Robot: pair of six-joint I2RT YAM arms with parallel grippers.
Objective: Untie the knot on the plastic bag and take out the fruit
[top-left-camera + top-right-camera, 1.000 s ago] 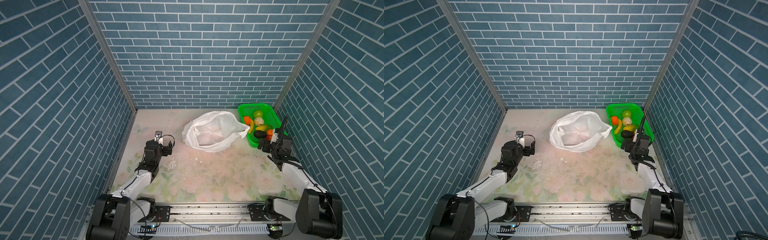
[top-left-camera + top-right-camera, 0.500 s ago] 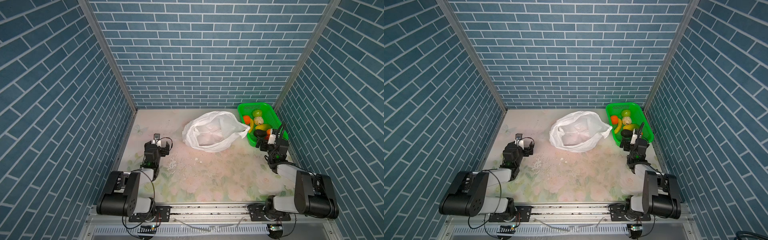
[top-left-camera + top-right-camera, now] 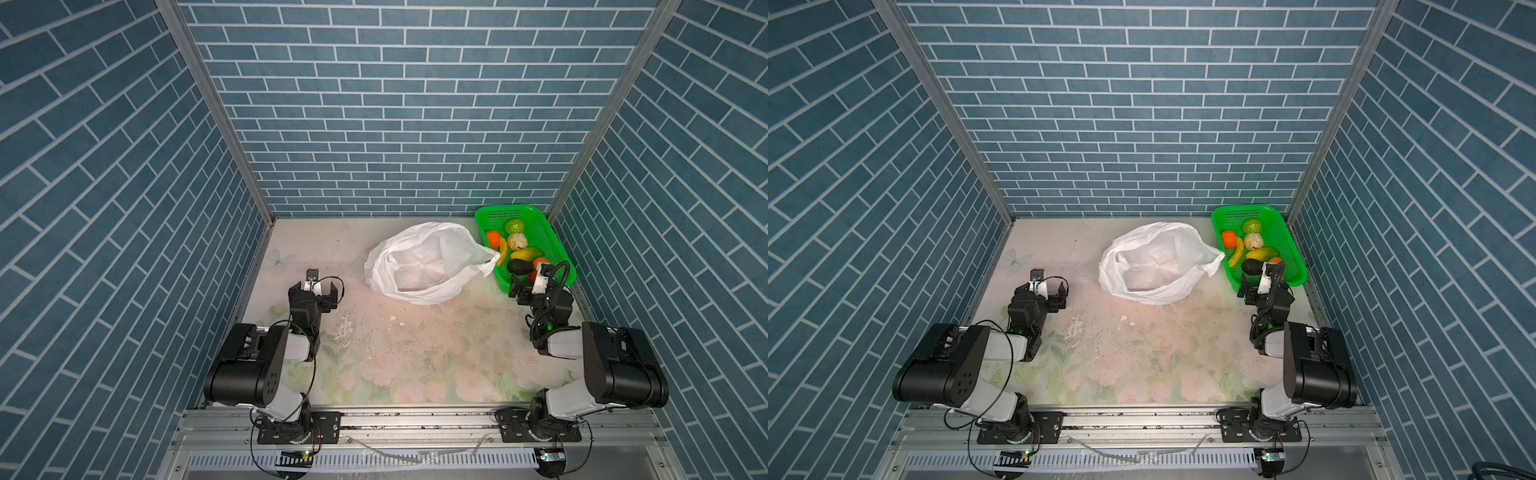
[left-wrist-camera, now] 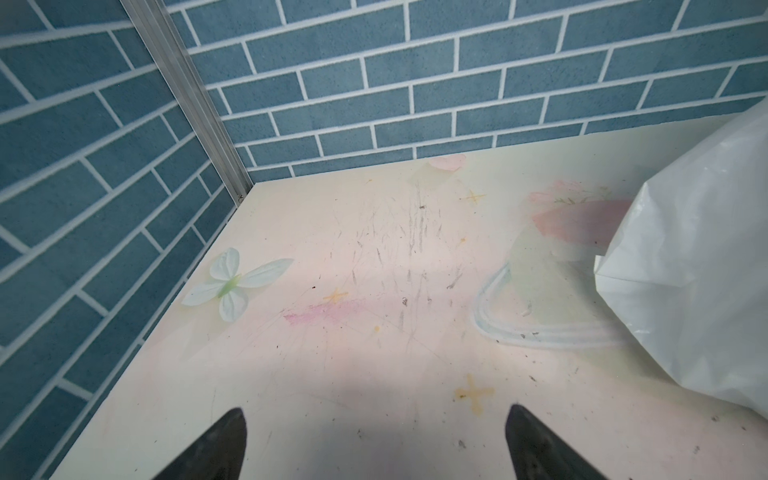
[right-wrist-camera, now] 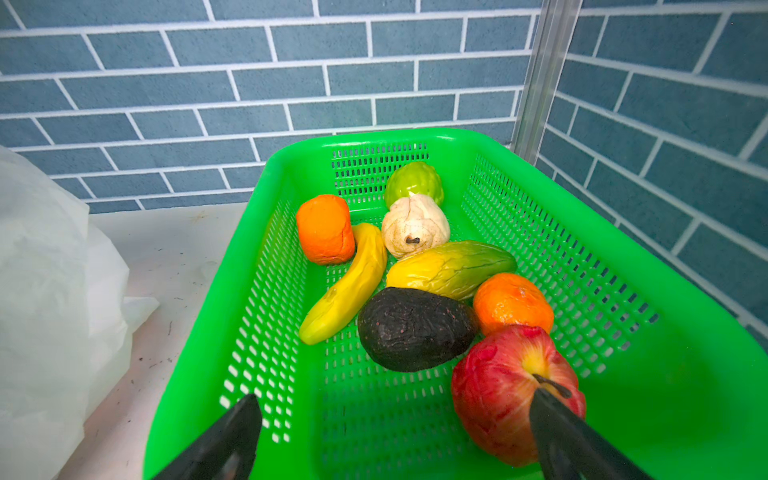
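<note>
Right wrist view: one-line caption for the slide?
Open right gripper at the green basket of eight fruit, plastic bag alongside.

Left arm (image 3: 266,361) and right arm (image 3: 615,365) folded low, jaws of both wide apart.

The whole cell was seen steeply from high above in both top views, the plastic bag (image 3: 415,270) central. Low and close beside it, the bag's opposite flanks were caught in the wrist views.
</note>
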